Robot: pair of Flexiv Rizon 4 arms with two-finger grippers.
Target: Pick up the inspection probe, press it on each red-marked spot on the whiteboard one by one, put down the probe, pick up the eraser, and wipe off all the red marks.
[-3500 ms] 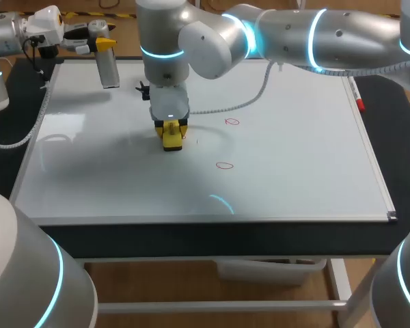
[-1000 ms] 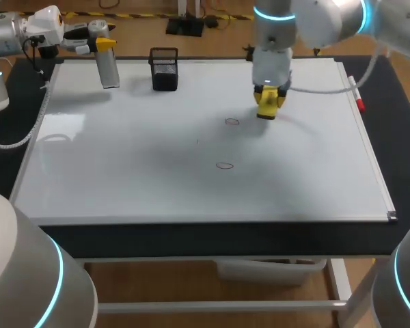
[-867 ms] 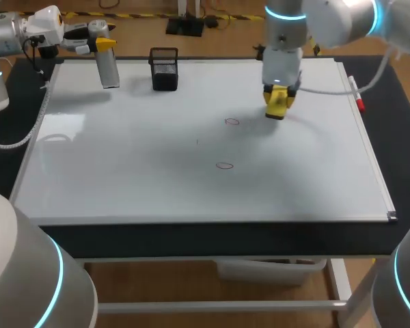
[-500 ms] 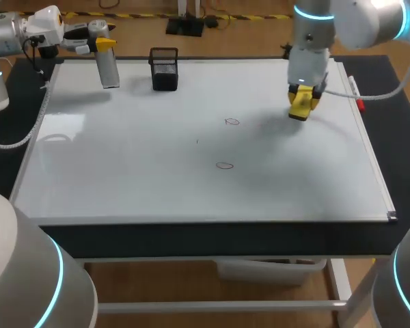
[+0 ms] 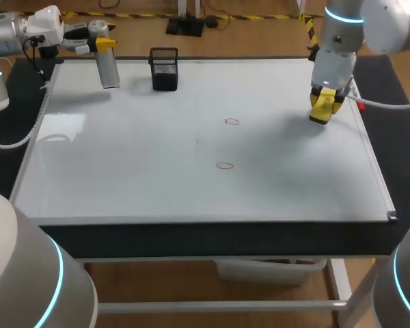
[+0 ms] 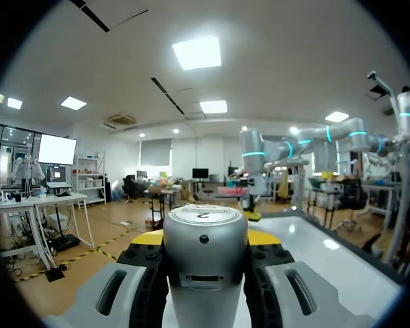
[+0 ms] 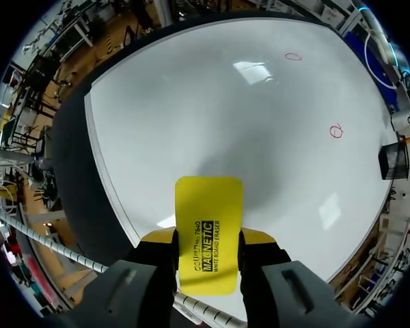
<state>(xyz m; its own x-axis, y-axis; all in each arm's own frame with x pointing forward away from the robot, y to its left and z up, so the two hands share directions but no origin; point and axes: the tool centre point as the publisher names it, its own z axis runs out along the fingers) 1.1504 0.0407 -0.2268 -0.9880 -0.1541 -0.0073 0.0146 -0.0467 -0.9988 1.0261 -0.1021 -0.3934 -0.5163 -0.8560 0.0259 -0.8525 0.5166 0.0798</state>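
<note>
The dark table (image 5: 191, 236) carries a whiteboard (image 5: 123, 171) that covers most of it. The left arm (image 5: 3, 37) sits past the board's far left corner, the left gripper (image 6: 205, 239) with its fingers clamped on the silver probe (image 5: 109, 70), which hangs over that corner. The right arm (image 5: 386, 20) comes in over the board's far right part; the right gripper (image 5: 322, 104) has its fingers closed on the yellow eraser (image 7: 208, 225), above the board near its right edge. A black mesh basket (image 5: 164, 70) stands at the board's far edge. Two small red marks (image 5: 231, 121) (image 5: 224, 165) lie near the board's middle, well apart from the eraser.
</note>
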